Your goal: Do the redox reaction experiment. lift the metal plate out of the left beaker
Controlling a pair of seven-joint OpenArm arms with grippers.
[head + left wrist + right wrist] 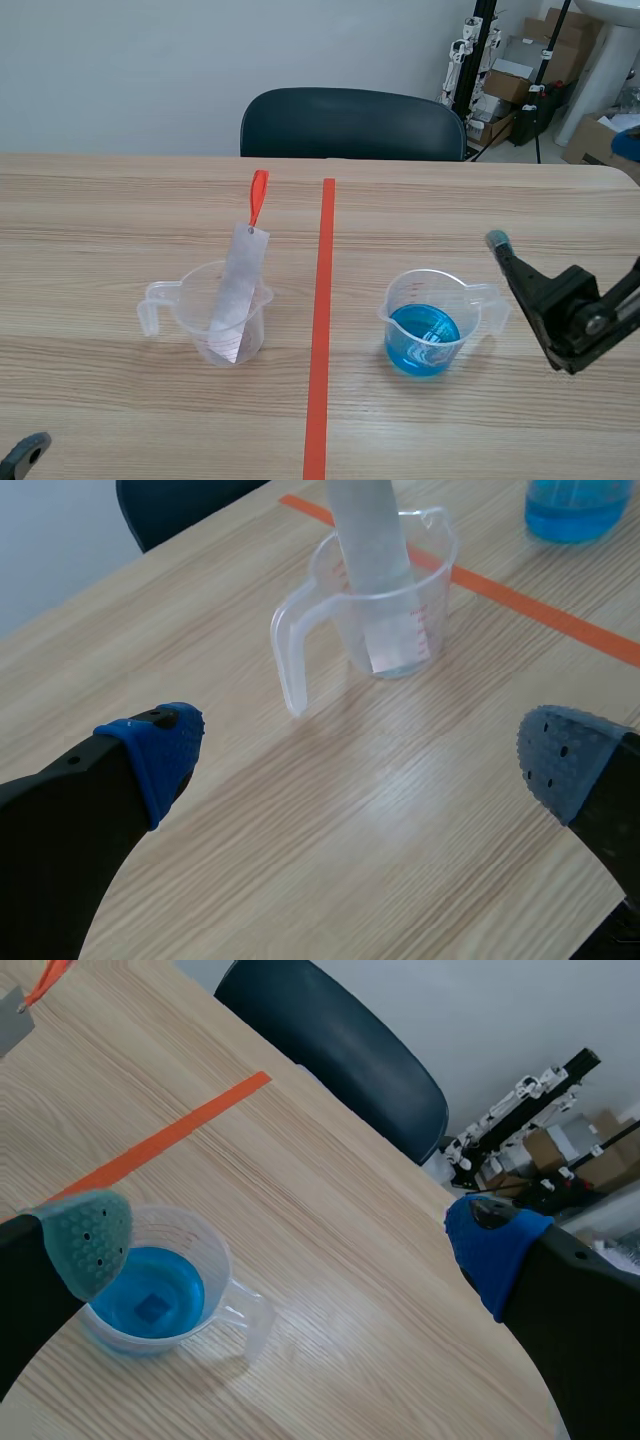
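Where a pale wooden table (100, 200) runs away from the robot, a dark chair (350, 125) stands at its far edge and a strip of orange-red tape (320, 320) splits the top down the middle. Only a tip of the left gripper (362, 755) shows in the scene view. In its own wrist view its jaws are spread wide, with the left beaker (205, 310) ahead of them and well apart. The right gripper (290, 1245) hangs just beside the right beaker (425, 325) on the handle side, jaws also spread wide and holding nothing. That beaker is clear plastic and holds blue liquid. The left beaker, also clear, has its handle turned away from the tape. The metal plate (237, 290), a grey strip, stands tilted inside it, with its lower end at the bottom and its upper end well above the rim. An orange loop (258, 197) hangs from the plate's top.
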